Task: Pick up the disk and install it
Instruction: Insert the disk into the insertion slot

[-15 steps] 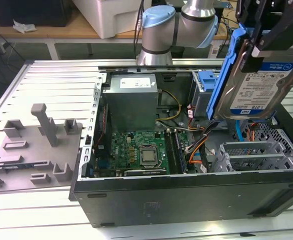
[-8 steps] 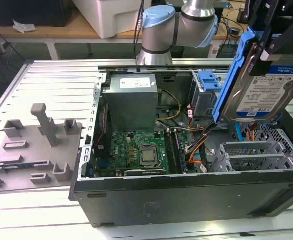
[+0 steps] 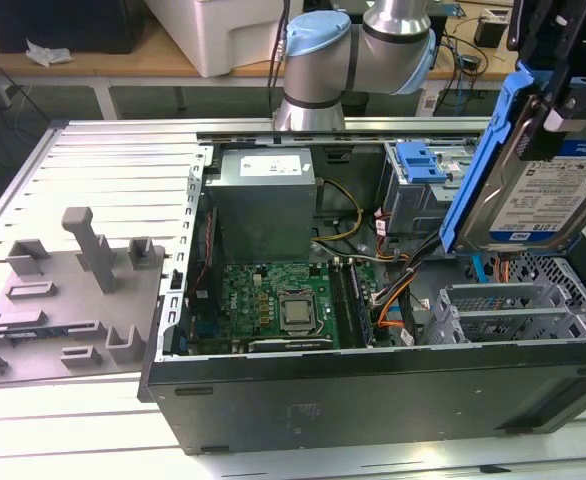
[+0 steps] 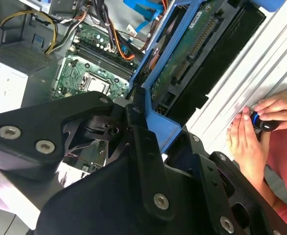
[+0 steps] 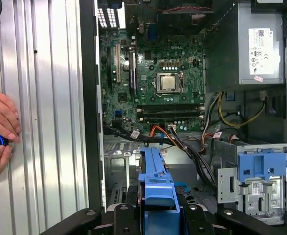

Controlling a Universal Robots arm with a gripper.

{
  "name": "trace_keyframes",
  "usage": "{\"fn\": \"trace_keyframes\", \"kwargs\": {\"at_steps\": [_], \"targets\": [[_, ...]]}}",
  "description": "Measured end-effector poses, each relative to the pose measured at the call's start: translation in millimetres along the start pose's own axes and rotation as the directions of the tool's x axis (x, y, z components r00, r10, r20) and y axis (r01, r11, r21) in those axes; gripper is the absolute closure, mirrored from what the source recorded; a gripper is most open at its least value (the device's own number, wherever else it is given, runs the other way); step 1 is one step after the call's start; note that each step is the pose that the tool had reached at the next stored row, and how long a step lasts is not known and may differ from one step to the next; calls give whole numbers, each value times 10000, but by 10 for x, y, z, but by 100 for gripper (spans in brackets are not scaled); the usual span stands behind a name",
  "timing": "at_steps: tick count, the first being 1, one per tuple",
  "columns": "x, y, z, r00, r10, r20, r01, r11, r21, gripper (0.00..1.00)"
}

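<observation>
The disk (image 3: 533,190) is a silver hard drive with a blue-and-white label and a blue carrier frame. It hangs tilted, on edge, above the open computer case (image 3: 373,390) at the exterior view's right. My black gripper (image 3: 558,100) is shut on its upper end. In the second wrist view the disk's (image 4: 192,49) green circuit-board side shows beyond the gripper (image 4: 151,129). The first wrist view looks along the blue frame of the disk (image 5: 155,183), with the gripper (image 5: 155,213) closed around it. Below the disk sits the perforated metal drive cage (image 3: 513,310).
Inside the case are the motherboard (image 3: 283,300), a grey power supply (image 3: 263,200), a blue latch (image 3: 420,160) and loose cables (image 3: 393,285). A grey fixture block (image 3: 73,290) lies on the ribbed table at the exterior view's left. A person's hands (image 4: 258,125) rest beside the case.
</observation>
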State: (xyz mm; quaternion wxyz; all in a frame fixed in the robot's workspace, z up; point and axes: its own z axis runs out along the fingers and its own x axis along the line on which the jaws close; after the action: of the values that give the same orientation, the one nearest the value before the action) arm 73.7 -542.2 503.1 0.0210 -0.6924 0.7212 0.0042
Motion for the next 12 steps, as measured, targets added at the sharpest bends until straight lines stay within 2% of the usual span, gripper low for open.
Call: {"fn": "trace_keyframes", "kwargs": {"at_steps": [5,12], "targets": [[52,-54,31,10000,-3,2,3,10000,0,63],[61,-126,85,10000,-7,0,7,10000,0,63]]}}
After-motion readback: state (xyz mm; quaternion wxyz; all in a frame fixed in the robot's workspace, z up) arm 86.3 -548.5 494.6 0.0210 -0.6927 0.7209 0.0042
